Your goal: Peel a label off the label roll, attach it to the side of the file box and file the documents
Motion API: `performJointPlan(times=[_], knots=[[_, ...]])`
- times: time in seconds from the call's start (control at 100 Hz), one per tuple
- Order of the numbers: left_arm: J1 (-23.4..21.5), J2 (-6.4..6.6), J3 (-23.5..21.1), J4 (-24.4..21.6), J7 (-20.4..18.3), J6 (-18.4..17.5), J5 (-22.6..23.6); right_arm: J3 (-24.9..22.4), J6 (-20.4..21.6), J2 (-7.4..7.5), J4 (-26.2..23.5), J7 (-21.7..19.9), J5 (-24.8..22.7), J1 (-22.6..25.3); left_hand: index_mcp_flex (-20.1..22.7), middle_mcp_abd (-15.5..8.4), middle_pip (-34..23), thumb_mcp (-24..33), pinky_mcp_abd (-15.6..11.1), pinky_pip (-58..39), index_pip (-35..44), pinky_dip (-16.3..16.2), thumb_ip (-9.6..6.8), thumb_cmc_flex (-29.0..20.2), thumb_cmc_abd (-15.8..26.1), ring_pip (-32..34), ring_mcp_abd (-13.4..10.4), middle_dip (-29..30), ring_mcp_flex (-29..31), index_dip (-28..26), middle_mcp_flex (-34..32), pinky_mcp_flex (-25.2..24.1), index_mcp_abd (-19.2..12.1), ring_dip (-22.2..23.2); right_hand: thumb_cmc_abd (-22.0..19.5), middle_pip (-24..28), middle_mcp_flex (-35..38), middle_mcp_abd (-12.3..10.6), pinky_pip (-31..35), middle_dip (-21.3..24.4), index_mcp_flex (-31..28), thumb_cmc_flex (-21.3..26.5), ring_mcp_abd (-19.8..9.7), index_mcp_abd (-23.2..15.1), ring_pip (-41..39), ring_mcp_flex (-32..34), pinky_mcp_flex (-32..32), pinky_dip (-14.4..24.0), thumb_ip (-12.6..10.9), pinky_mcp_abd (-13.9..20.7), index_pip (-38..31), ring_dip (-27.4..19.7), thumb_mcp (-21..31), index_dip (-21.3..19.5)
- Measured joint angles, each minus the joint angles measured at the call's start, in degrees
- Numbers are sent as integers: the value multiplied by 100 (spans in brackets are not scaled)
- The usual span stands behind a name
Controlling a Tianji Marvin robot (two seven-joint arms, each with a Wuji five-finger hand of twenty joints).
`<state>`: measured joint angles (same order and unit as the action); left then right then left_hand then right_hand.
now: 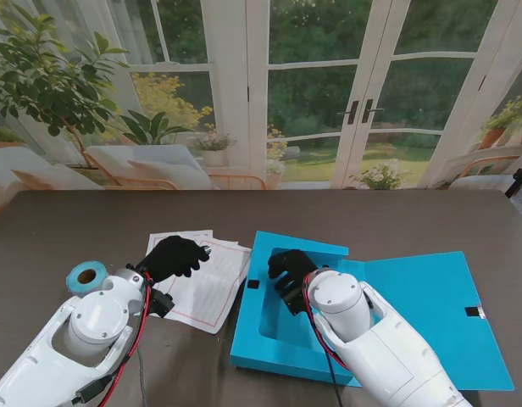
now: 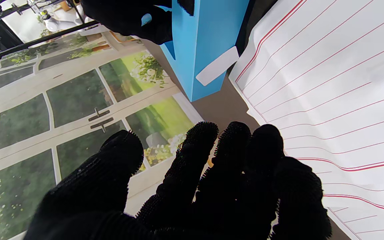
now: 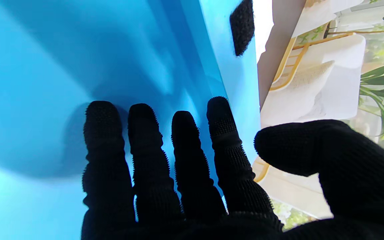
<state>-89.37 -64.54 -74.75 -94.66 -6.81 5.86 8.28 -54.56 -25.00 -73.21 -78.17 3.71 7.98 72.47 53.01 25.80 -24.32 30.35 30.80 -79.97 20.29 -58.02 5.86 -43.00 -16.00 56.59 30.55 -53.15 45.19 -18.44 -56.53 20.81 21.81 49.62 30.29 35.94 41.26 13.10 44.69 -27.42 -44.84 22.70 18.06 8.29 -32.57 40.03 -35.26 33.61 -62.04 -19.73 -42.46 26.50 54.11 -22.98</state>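
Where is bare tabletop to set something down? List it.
Free: the far strip of table beyond the file box and documents; the left corner beyond the label roll. Crowded: the narrow gap between documents and box, where the left hand hovers.

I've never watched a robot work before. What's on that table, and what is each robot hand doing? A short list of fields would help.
file box: blue, open, lid flap lying flat to the right
label: white strip stuck on the box's side
documents: lined white sheets on the table, left of the box, not yet filed
label roll: blue, near the left arm
left robot hand: over the documents, fingers apart, holding nothing
right robot hand: inside the box, fingers spread against the blue interior
table: dark brown
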Motion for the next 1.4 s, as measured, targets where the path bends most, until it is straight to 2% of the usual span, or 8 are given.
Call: performJointPlan(times=[0.16, 0.24, 0.39, 0.54, 0.58, 0.65, 0.98, 1.4], knots=[[6, 2, 2, 11, -12, -15, 2, -18, -17, 38, -114, 1, -115, 41, 0, 1, 0, -5, 0, 0, 0, 0, 0, 0, 0, 0, 1, 0, -1, 0, 0, -1, 0, 0, 0, -7, 1, 0, -134, 44, 0, -11, 0, 0, 51, 0, 0, 8, 2, 0, 14, -7, -2, -2], [8, 5, 2, 13, -26, -17, 2, -21, -86, 45, -150, 6, -218, 44, 0, 1, 1, -5, 0, 0, 0, 0, 0, 0, 0, -1, 1, 0, -1, 0, 0, -1, 0, 0, -24, -18, -98, 0, -195, 50, 4, -72, 0, -6, 80, 0, 0, 19, 153, 0, 70, -30, -27, -4], [8, 9, -5, 13, -45, -21, 1, 16, -255, 65, -142, -54, -350, -2, 0, 0, 4, -5, 0, 0, 0, 0, 0, 0, 0, -1, 1, 0, -1, 0, 0, -1, 0, 0, -70, -175, -333, 0, -398, 130, 429, -72, 0, -70, 299, -170, 0, 33, 243, 0, 244, -101, -133, -4], [6, 15, -14, 13, -86, -19, -10, 36, -292, 66, -92, -58, -366, -34, 0, 1, 6, -7, 0, 0, 0, 0, 0, 0, 0, -1, 2, 0, -1, 0, 0, -3, 0, 0, -206, -228, -533, 0, -539, 175, 520, -136, 0, -133, 426, -318, 1, 35, 272, 0, 365, -137, -146, -4], [5, 17, -16, 13, -101, -13, -13, 55, -294, 71, -81, -70, -442, -43, 0, 1, 6, -7, 0, 0, 0, 0, 0, 0, 0, -1, 2, 0, -2, 0, 0, -3, 0, 0, -206, -201, -571, 0, -696, 222, 590, -136, -1, -166, 480, -377, 1, 189, 310, 0, 370, -166, -146, 58], [4, 21, -16, 13, -115, -5, -21, 71, -294, 76, -61, -78, -555, -51, 0, 2, 6, -8, 0, 0, 0, 0, 0, -1, 0, -1, 3, 0, -2, 0, 0, -4, 0, 0, -206, -240, -560, -1, -830, 276, 589, -136, -2, -205, 522, -377, 1, 336, 310, 0, 370, -169, -146, 113], [3, 37, -19, 10, -179, 15, -11, 54, -132, 98, -19, -25, -677, -49, 0, 8, 7, -12, 0, 2, -1, 0, 0, -63, 0, -3, 33, 0, -71, 0, 7, -66, 0, 0, -206, -239, -560, -5, -962, 277, 590, -211, -13, -276, 545, -378, 1, 352, 331, 0, 370, -172, -224, 118], [10, 53, -24, 16, -225, 12, 4, -92, -285, 189, -321, -9, -1065, 85, 0, 10, 8, -13, 1, 2, -1, 0, 0, -63, 0, -6, 35, 0, -72, 0, 7, -68, 0, 0, -207, -234, -365, -5, -1032, 279, 533, -283, -5, -283, 482, -237, 1, 500, 332, -48, 366, -172, -177, 174]])
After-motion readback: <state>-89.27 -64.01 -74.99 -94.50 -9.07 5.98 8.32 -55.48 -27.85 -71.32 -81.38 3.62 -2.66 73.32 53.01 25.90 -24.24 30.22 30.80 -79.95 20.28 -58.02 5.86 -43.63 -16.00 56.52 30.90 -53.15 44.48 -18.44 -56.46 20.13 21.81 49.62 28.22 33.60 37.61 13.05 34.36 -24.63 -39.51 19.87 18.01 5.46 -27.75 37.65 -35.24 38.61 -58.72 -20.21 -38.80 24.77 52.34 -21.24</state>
